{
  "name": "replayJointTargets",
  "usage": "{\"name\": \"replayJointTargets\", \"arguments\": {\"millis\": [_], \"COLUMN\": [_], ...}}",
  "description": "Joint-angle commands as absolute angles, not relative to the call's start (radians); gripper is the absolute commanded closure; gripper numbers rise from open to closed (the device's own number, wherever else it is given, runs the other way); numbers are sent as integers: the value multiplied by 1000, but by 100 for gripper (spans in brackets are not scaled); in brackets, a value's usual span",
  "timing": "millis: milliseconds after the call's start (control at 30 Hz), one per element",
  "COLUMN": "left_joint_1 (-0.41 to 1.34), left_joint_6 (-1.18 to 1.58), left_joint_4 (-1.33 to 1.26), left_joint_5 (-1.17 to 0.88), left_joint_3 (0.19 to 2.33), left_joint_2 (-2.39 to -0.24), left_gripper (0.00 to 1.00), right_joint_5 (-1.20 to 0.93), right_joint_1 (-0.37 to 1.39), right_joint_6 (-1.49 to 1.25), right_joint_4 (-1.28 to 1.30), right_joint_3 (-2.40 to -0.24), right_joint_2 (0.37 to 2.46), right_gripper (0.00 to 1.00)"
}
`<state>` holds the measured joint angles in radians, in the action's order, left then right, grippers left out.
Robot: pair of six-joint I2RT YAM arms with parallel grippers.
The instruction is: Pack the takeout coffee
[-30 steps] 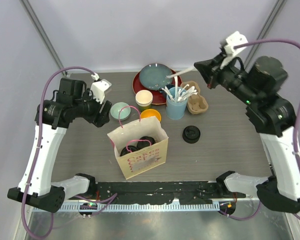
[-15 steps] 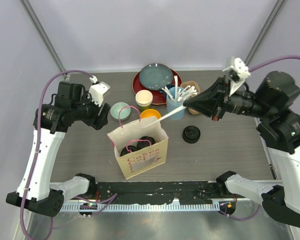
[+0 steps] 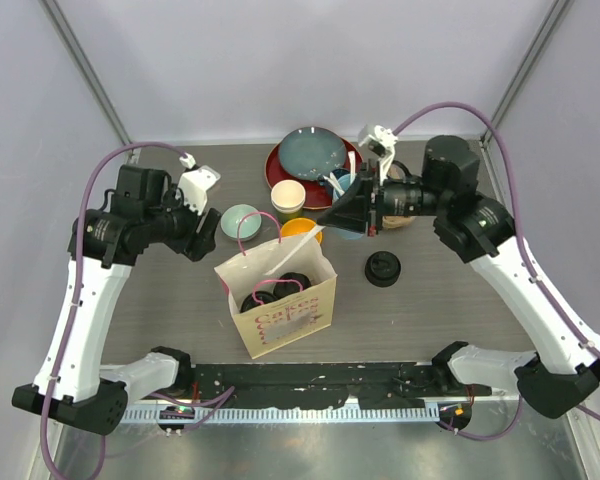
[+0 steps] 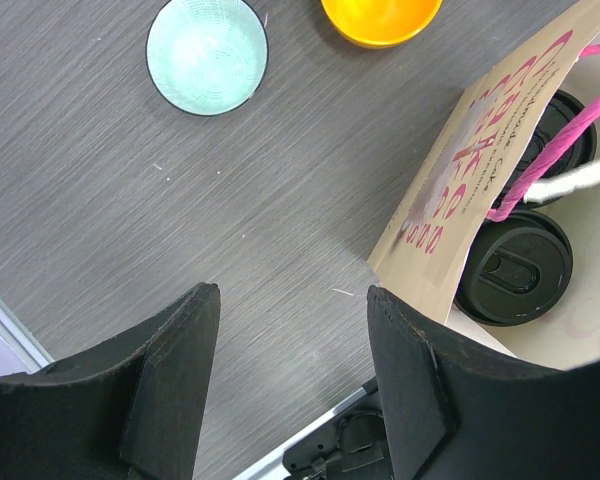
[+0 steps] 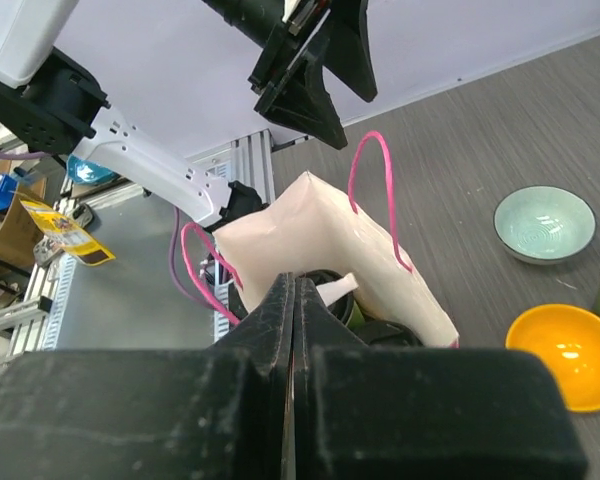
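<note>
Your right gripper (image 3: 332, 216) is pinched tight on a thin white plastic utensil (image 5: 336, 288). The utensil's free end pokes out well past the closed fingertips. Directly ahead of those fingertips and lower down stands the brown kraft paper bag with pink handles and pink lettering (image 3: 283, 320), with its mouth open toward the tool.

The two small dark green paper coffee cups with round black plastic lids (image 3: 296, 281) are already inside that bag, upright and side by side. You see mostly the lids. In the left wrist view the white utensil (image 4: 580, 178) crosses the bag's mouth beside a pink handle, above the lids. Whether it touches them I cannot tell.

Close behind your right gripper is the light-blue cup of white utensils (image 3: 354, 222), partly hidden by the gripper in the overhead view. A loose stack of black plastic lids (image 3: 382, 268) lies on the table, off to the side of that gripper and apart from the bag.

Your left gripper (image 4: 292, 295) has its jaws spread wide with nothing between them, and it hovers over bare grey wood-grain table (image 4: 230, 220). The bag's near corner sits just outside one of its fingers. Ahead of its fingertips, well apart, are a pale mint ribbed bowl (image 4: 207, 55) and a shallow orange bowl (image 4: 380, 15).
</note>
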<state>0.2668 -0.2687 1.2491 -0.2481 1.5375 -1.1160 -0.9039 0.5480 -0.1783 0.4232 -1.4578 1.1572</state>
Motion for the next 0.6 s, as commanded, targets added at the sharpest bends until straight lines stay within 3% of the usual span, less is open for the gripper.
{"name": "replayJointTargets", "arguments": {"millis": [0,500,567], "left_joint_1": [262,264,264], "left_joint_6": [-262,-271,-270], "left_joint_4": [1212,1204,1206], "left_joint_5": [-233,-232,-233], "left_joint_3": [1528,1511,1511], "left_joint_2": [-1101,-1106,-1109], "left_gripper": [36,36,36], "right_joint_5": [-809,-652,-644], "right_joint_1": [626,699,700], "right_joint_6": [-72,71,72], "right_joint_4": [471,577,572], "right_joint_3": [-1552,-1598,-1589], "right_joint_2": [1241,1423,1433], "right_gripper": [99,99,93]}}
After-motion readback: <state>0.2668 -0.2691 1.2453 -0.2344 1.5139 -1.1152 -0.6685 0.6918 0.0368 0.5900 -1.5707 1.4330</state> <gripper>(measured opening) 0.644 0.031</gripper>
